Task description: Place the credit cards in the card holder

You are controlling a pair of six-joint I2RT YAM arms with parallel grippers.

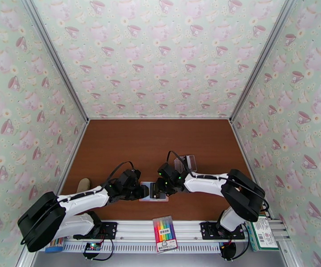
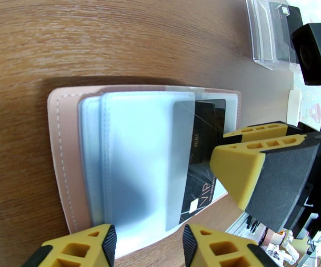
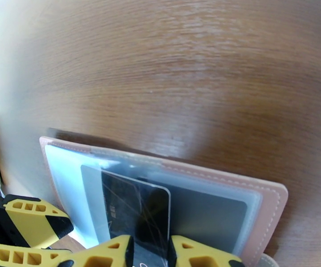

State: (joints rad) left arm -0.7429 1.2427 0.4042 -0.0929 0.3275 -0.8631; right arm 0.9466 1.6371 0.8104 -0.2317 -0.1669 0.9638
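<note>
Pink card holder (image 2: 67,152) open flat, black card (image 2: 205,139) half-sleeved; right pincer (image 3: 150,248) parted over it, left pincer (image 2: 149,245) parted.

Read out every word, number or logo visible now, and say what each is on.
"VIP": on the black card partly in the pink card holder.
Smaller print higher on that card: too small to read.
Label on the marker pack at the near rail: too small to read.
Print on the green box: blurred.

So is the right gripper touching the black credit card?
Touching. The right wrist view shows the credit card under the parted right gripper, partly inside the card holder.
</note>
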